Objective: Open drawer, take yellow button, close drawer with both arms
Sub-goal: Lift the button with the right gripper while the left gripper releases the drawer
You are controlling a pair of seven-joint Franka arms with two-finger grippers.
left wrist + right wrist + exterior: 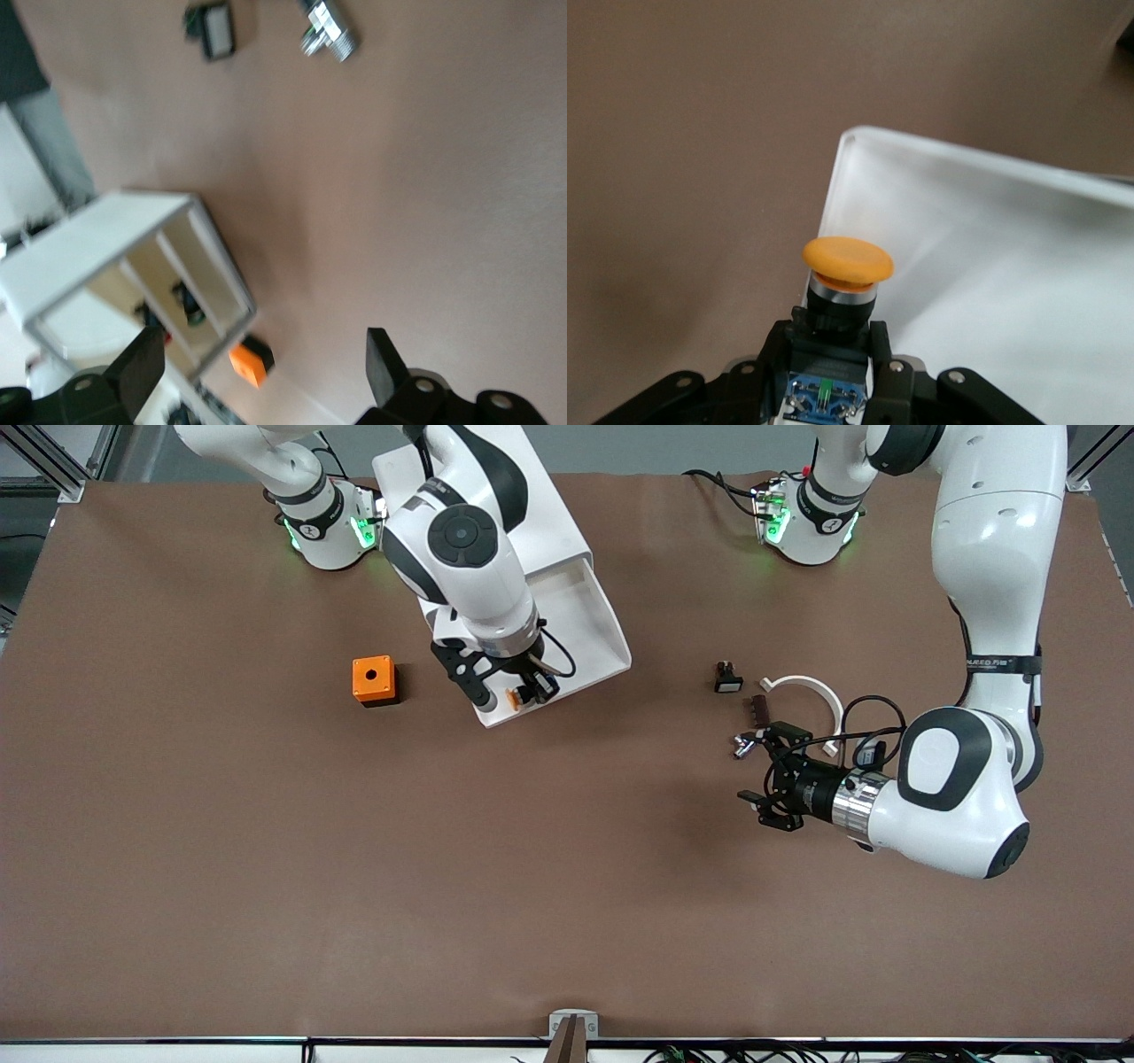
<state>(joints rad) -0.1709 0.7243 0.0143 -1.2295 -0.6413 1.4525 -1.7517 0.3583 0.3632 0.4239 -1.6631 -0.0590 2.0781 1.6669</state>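
Orange-capped button (847, 266) sits clamped in right gripper (516, 693) over the drawer (567, 638); left gripper (764, 778) waits, spread.

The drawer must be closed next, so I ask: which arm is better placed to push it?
Probably the left: its gripper is open and empty. The right gripper is shut on the button over the open drawer.
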